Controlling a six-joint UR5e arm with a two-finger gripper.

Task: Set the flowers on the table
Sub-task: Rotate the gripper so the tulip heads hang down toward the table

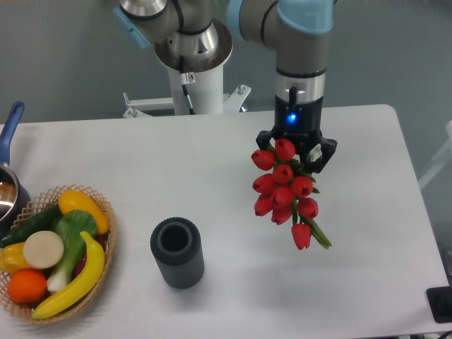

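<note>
The flowers (285,189), a tied bunch of red tulips with green stems, hang above the right middle of the white table (141,169). Their heads point toward the camera and down. My gripper (294,150) is shut on the bunch from above, its dark fingers showing on either side of the top blooms. The stem ends are hidden behind the blooms and the gripper. Whether the lowest bloom touches the tabletop I cannot tell.
A dark grey ribbed vase (177,252) stands upright left of the bunch, empty. A wicker basket (107,233) of toy fruit and vegetables sits at the left edge, with a pot (8,183) with a blue handle behind it. The arm's base (192,70) rises at the back.
</note>
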